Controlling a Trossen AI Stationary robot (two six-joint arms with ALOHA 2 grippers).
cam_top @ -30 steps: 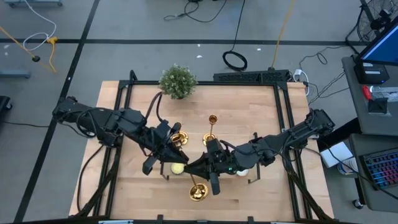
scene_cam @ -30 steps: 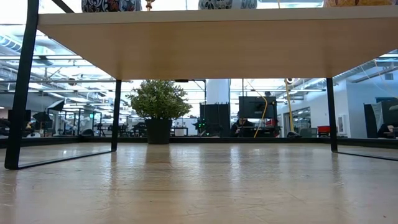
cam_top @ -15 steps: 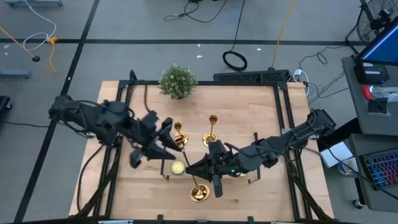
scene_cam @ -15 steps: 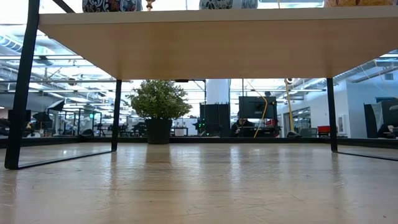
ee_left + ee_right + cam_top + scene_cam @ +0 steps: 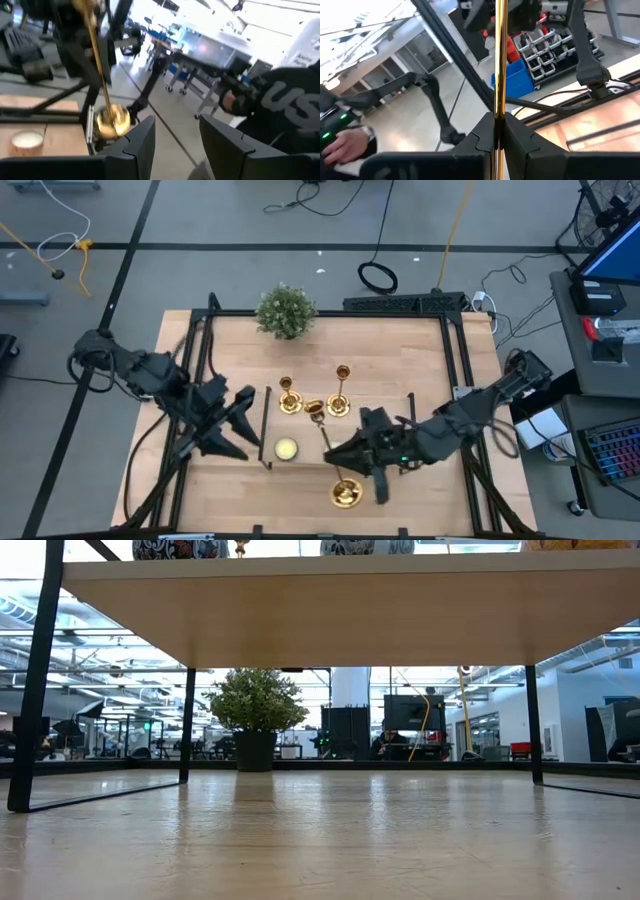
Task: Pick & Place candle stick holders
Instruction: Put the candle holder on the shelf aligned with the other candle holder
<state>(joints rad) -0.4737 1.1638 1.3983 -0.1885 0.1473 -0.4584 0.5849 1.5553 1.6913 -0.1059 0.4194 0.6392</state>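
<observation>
**Near the table's front edge, one holder rides in our right grip**

Toward five o'clock on the table (image 5: pixel 420 350), our right gripper (image 5: pixel 352 455) is clenched on the thin stem of the tallest candle stick holder (image 5: pixel 333 455). The right wrist view shows why the hold looks secure: the gold stem runs straight up through the seam of the two pressed fingers (image 5: pixel 520 137), pinched partway along its length — a sensible place to take something so slender. From above, the piece lies tilted, with its flared base towards six o'clock near the front edge and its small cup towards the table's centre, so we judge it is being carried and not yet stood down.

At nine o'clock, our left gripper (image 5: pixel 235 405) sits apart from everything, jaws released with nothing between them; in its wrist view the two fingers (image 5: pixel 140 142) stand spread with only the room showing through the gap.

The other two holders stand upright around the table's centre — the short holder (image 5: pixel 289 397) just left of centre, the second holder (image 5: pixel 342 390) just right of it, well clear of both arms. A pale candle (image 5: pixel 286 448) rests at seven o'clock, and the green plant (image 5: pixel 286 310) stays out of the way at eleven, by the far edge.

The low view shows neither arm, and only a bit of one holder at its top edge.
</observation>
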